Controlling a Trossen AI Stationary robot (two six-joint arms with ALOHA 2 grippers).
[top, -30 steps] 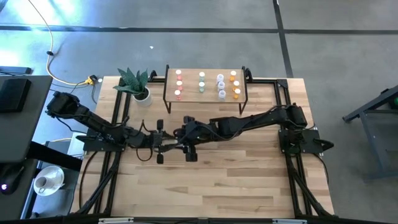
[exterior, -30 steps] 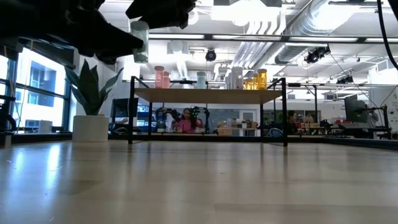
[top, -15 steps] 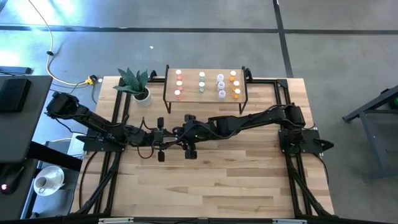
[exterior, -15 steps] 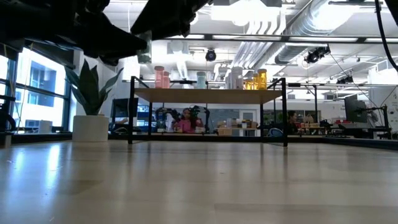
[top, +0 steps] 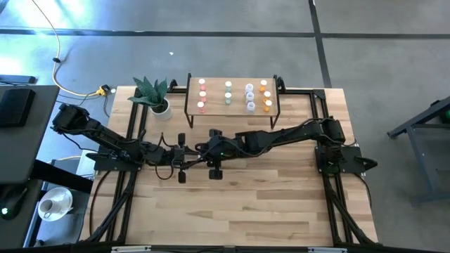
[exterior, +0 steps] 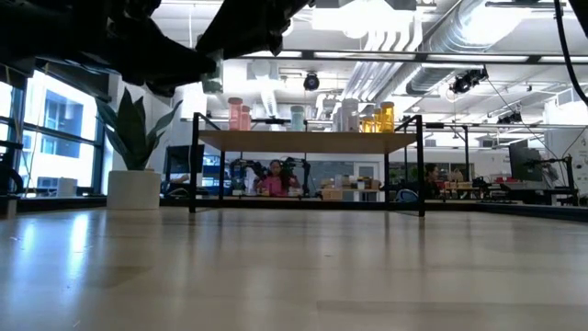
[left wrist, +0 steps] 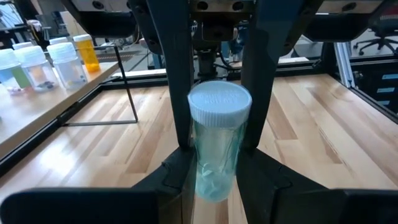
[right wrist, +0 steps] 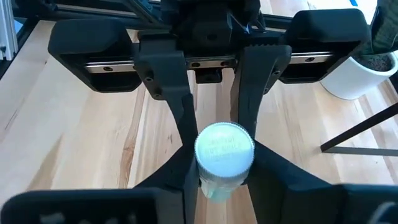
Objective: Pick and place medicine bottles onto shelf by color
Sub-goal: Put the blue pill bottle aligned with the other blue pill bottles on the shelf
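Above the middle of a striped light-wood table (top: 232,204), a pale green-tinted clear bottle with a white ribbed cap (left wrist: 219,140) hangs upright, cap upward. Left gripper (top: 188,159) and right gripper (top: 204,150) both clamp it, facing each other.

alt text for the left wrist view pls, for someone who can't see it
A green bottle with a white ribbed cap stands upright, clamped between both grippers: the left gripper in the foreground and the right gripper facing it. Behind lies the wooden table, with more bottles on the shelf off to one side.
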